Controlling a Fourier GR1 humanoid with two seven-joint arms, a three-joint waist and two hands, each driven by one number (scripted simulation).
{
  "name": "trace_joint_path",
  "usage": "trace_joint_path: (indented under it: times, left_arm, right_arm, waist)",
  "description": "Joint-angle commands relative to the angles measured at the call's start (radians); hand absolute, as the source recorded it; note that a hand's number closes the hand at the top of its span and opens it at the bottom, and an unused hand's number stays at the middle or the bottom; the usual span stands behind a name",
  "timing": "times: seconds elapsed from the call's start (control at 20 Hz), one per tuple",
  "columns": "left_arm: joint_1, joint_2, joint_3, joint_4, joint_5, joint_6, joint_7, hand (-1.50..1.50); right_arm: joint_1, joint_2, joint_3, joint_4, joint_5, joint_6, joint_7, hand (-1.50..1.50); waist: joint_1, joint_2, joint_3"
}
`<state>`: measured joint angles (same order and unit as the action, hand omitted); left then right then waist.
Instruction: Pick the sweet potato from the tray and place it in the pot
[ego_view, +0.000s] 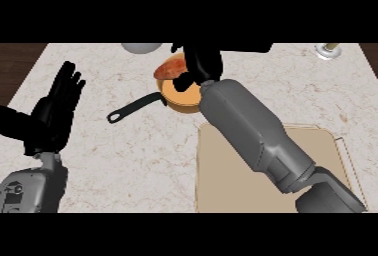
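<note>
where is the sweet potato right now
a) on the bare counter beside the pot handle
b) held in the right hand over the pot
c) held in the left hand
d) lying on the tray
b: the right hand curls round the sweet potato right above the pot; the tray holds none, and the left hand rests open.

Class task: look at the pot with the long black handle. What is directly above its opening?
Above the pot, the right hand holds the sweet potato over the far rim. The forearm covers the pot's right side, so the inside is mostly hidden.
</note>
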<state>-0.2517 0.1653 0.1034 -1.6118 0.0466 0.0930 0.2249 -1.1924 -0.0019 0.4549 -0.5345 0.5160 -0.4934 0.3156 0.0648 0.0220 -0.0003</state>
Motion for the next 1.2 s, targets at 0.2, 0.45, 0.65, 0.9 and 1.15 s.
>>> trace_joint_path:
  times: [0.2, 0.45, 0.65, 0.9, 1.15]
  left_arm:
    - [-0.040, 0.006, -0.001, 0.002, 0.008, -0.010, 0.018, 0.00]
    - [-0.044, -0.017, -0.037, -0.017, -0.033, 0.023, 0.034, 0.00]
    - [-0.024, 0.030, 0.046, 0.042, 0.027, -0.026, -0.032, 0.00]
    - [0.055, 0.017, 0.033, -0.037, 0.010, -0.006, -0.004, 0.00]
    - [0.067, -0.007, 0.000, -0.072, -0.009, 0.006, 0.014, 0.00]
  right_arm:
    - [0.027, 0.002, -0.151, 0.045, -0.263, 0.114, -0.280, -1.50]
    - [0.062, 0.002, -0.270, 0.012, -0.424, 0.053, -0.453, -1.50]
    - [0.092, 0.002, -0.365, 0.039, -0.509, 0.133, -0.576, -1.50]
    - [0.057, -0.092, -0.449, 0.117, -0.540, 0.257, -0.633, -1.50]
    - [0.015, -0.155, -0.491, 0.189, -0.551, 0.357, -0.653, -1.50]
  waist:
    - [0.014, 0.004, 0.001]
    - [0.020, 0.005, 0.003]
    - [-0.020, -0.002, 0.001]
    - [-0.032, -0.012, 0.001]
    - [-0.033, -0.013, 0.001]
